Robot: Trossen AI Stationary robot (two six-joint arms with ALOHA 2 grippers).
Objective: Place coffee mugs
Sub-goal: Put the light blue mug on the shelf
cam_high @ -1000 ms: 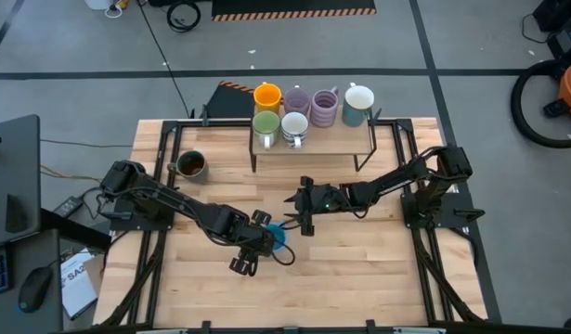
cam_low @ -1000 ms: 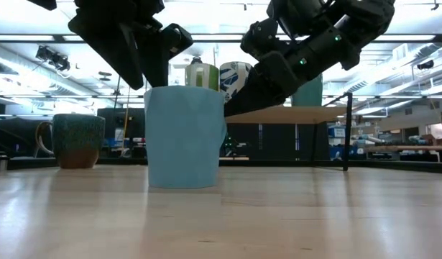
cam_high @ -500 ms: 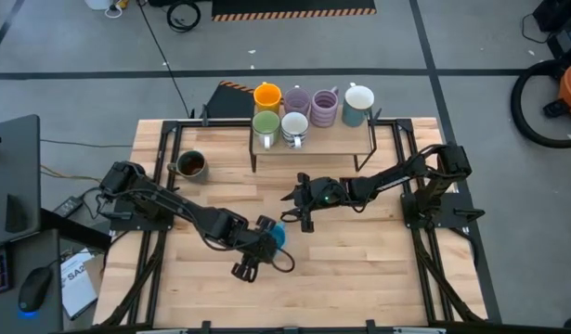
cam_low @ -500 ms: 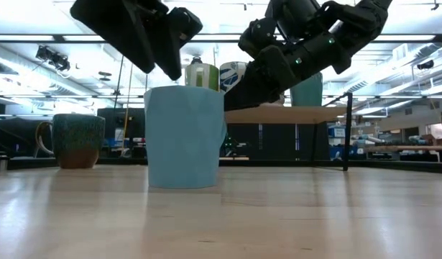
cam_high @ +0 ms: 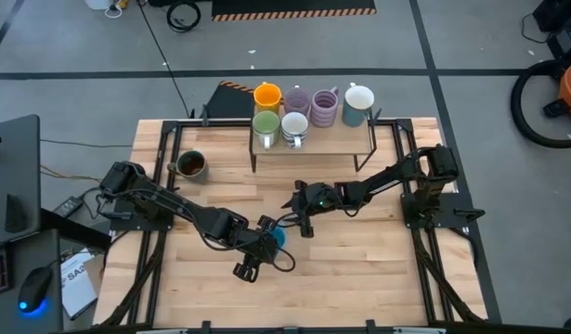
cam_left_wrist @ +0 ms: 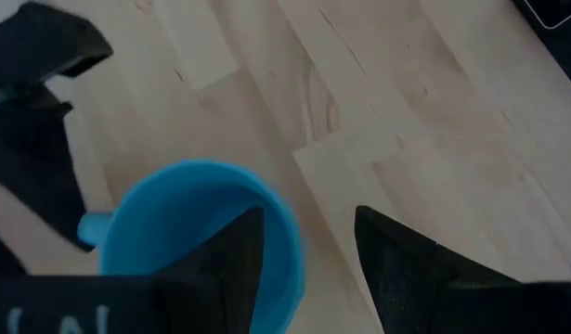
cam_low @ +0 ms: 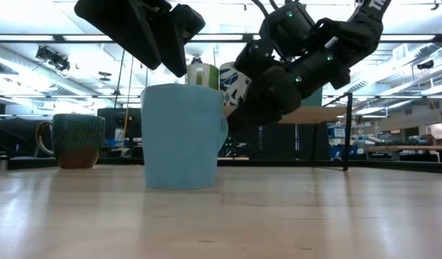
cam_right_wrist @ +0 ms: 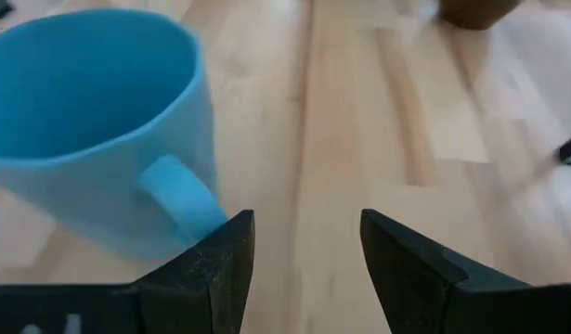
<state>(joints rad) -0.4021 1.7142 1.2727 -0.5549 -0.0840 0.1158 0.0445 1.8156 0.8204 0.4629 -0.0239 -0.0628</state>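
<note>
Two dark robot arms converge on a blue mug (cam_high: 278,236) standing upright on the wooden table (cam_high: 359,269), near its middle toward the front. The left gripper (cam_high: 264,243) hangs just above the mug, its fingers (cam_left_wrist: 239,250) spread apart over the rim with one tip over the mug's mouth and the other outside the wall; nothing is held between them. The right gripper (cam_high: 299,211) reaches in low from the other side, its fingers (cam_right_wrist: 211,260) parted, with the mug's handle (cam_right_wrist: 178,195) just to one side of the gap; whether they touch it cannot be told. Six more mugs crowd a small raised shelf (cam_high: 331,142) at the table's far edge: an orange mug (cam_high: 267,95), two pale purple mugs (cam_high: 297,100), a teal mug with a white inside (cam_high: 358,98), a green mug (cam_high: 266,124) and a white mug (cam_high: 294,125). One dark mug (cam_high: 191,165) with a brown inside stands alone on the table, left of the shelf.
</note>
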